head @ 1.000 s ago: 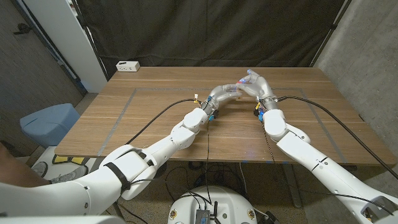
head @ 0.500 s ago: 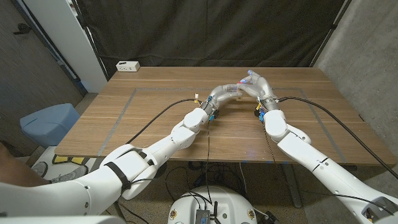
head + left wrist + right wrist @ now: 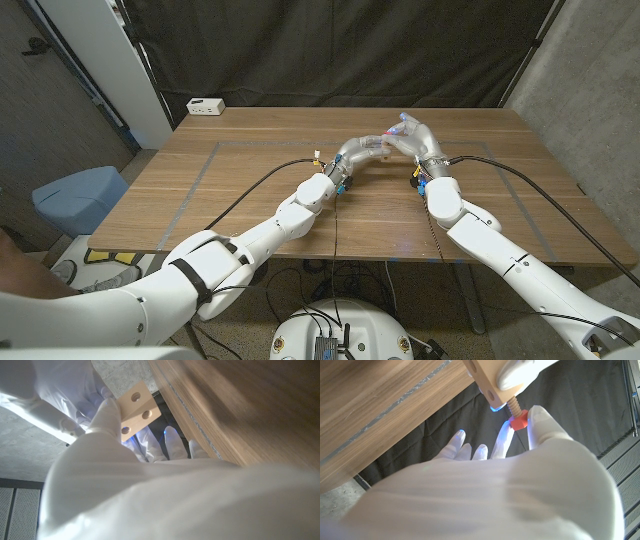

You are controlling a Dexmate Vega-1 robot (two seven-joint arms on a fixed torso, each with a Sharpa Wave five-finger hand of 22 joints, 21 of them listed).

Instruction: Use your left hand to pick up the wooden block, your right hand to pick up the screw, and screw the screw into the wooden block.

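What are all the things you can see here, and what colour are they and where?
wooden block: one, pale wood with round holes, held up above the table's middle by the left hand
screw: one, tan thread with a red head, its tip in the block, pinched by the right hand
table: one, brown wood, under both arms
white box: one, white, far left corner of the table
blue bin: one, blue, on the floor left of the table
black curtain: one, black, behind the table
left hand: one, white, holds the block
right hand: one, white, pinches the screw
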